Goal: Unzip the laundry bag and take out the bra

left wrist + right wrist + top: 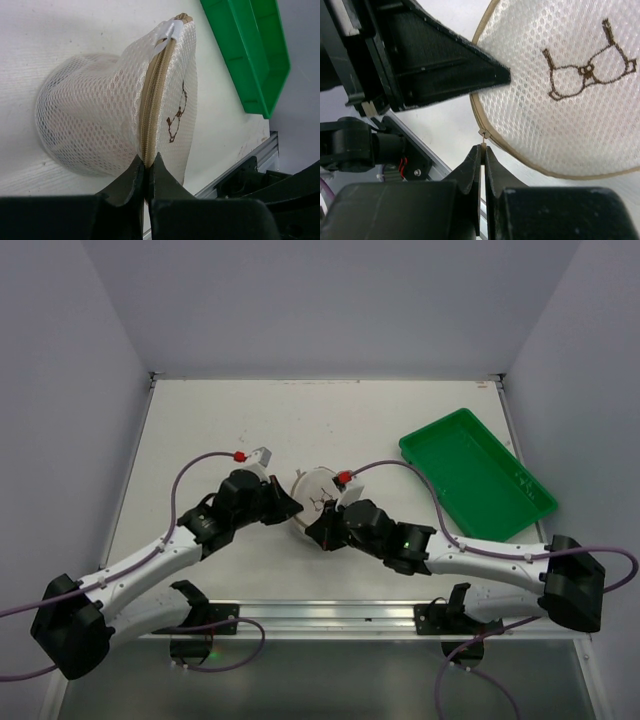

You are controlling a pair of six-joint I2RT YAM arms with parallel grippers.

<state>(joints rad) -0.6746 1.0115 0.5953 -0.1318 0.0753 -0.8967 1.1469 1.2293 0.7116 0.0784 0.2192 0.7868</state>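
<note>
laundry bag [100, 115] rim in left pincer [146, 172]

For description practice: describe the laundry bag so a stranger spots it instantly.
On the white table, left of the green tray, the left gripper and right gripper meet. Between them: the laundry bag, round cream mesh with a tan zip rim and printed bra outline.

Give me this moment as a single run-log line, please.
left end effector: shut on laundry bag rim | right end effector: shut on zipper pull | zipper: looks closed | bra: not visible
</note>
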